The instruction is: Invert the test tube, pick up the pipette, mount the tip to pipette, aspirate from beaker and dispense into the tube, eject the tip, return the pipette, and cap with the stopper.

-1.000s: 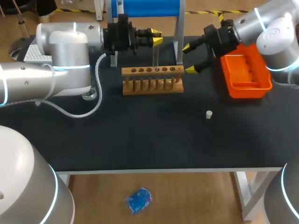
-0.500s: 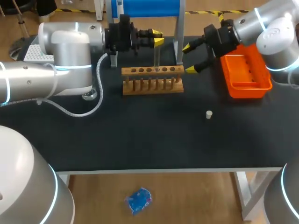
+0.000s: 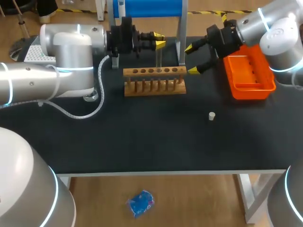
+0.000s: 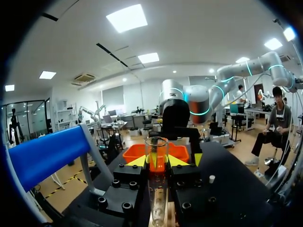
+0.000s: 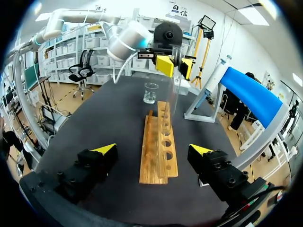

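Observation:
A clear test tube (image 3: 157, 56) hangs upright over the back of the wooden rack (image 3: 154, 81), and my left gripper (image 3: 159, 39) is shut on its upper part. In the left wrist view the tube (image 4: 156, 163) stands between the yellow tips of the left gripper (image 4: 156, 161), its open mouth above them. My right gripper (image 3: 191, 59) stands open just right of the rack, nothing between its fingers. From the right wrist, the right gripper (image 5: 153, 149) faces the rack (image 5: 158, 142), with the held tube (image 5: 175, 82) at its far end. A small white stopper (image 3: 212, 115) lies on the table.
An orange tray (image 3: 249, 74) sits at the right, under my right arm. A glass beaker (image 5: 150, 92) stands left of the rack, mostly hidden by my left arm in the head view. The blue-topped stand (image 3: 147, 7) rises behind the rack. A white tip box (image 3: 37, 53) sits far left.
My left arm's wrist has edged slightly to the right; the tube stays over the rack in its grip. The right arm has not moved.

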Controlling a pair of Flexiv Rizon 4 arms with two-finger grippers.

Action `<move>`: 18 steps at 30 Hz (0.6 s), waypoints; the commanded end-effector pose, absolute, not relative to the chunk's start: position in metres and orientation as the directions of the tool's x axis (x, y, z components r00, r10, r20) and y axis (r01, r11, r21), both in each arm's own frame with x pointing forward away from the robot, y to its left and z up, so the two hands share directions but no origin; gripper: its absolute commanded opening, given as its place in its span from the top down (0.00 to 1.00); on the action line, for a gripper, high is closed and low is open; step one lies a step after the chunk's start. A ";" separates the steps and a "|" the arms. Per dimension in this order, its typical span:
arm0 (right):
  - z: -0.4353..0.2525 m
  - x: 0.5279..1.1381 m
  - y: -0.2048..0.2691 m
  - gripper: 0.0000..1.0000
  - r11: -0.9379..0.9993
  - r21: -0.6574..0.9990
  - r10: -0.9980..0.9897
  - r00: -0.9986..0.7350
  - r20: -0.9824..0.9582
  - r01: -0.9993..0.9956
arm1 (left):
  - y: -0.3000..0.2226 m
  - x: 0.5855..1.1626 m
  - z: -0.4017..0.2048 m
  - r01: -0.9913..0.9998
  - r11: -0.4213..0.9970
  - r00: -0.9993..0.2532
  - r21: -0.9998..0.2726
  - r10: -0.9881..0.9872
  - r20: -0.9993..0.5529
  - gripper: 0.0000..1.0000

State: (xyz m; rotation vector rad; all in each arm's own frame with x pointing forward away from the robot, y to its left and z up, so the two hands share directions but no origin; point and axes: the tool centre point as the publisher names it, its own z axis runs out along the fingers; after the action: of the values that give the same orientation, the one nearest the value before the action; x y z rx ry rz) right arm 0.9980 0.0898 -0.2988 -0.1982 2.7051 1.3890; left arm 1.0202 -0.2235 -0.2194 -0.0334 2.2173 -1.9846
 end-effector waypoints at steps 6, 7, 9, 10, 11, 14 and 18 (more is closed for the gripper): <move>-0.299 0.999 0.090 0.00 0.578 0.801 -0.074 -0.987 -0.143 -0.159 | -0.227 1.030 -0.232 0.082 0.133 -0.990 -0.988 -0.107 -0.096 1.00; -0.299 0.999 0.090 0.00 0.578 0.801 -0.074 -0.987 -0.143 -0.159 | -0.227 1.030 -0.233 0.079 0.135 -0.990 -0.988 -0.106 -0.094 1.00; -0.299 0.999 0.090 0.00 0.578 0.801 -0.074 -0.987 -0.143 -0.159 | -0.226 1.032 -0.236 0.073 0.146 -0.991 -0.987 -0.104 -0.089 1.00; -0.299 0.999 0.090 0.00 0.578 0.801 -0.074 -0.987 -0.143 -0.159 | -0.225 1.032 -0.238 0.070 0.149 -0.991 -0.986 -0.104 -0.086 1.00; -0.299 0.999 0.090 0.00 0.578 0.801 -0.074 -0.987 -0.143 -0.159 | -0.225 1.032 -0.239 0.068 0.150 -0.991 -0.986 -0.104 -0.084 1.00; -0.299 0.999 0.090 0.00 0.578 0.801 -0.074 -0.987 -0.143 -0.159 | -0.224 1.033 -0.243 0.059 0.152 -0.992 -0.987 -0.105 -0.076 1.00; -0.299 0.999 0.090 0.00 0.578 0.801 -0.074 -0.987 -0.143 -0.159 | -0.224 1.033 -0.249 0.046 0.152 -0.992 -0.987 -0.108 -0.063 1.00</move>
State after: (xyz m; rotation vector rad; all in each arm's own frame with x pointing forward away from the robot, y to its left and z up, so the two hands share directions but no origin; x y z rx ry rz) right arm 0.9980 0.0898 -0.2987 -0.1983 2.7051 1.3888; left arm 1.0298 -0.2242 -0.2462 -0.0682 2.2876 -1.9641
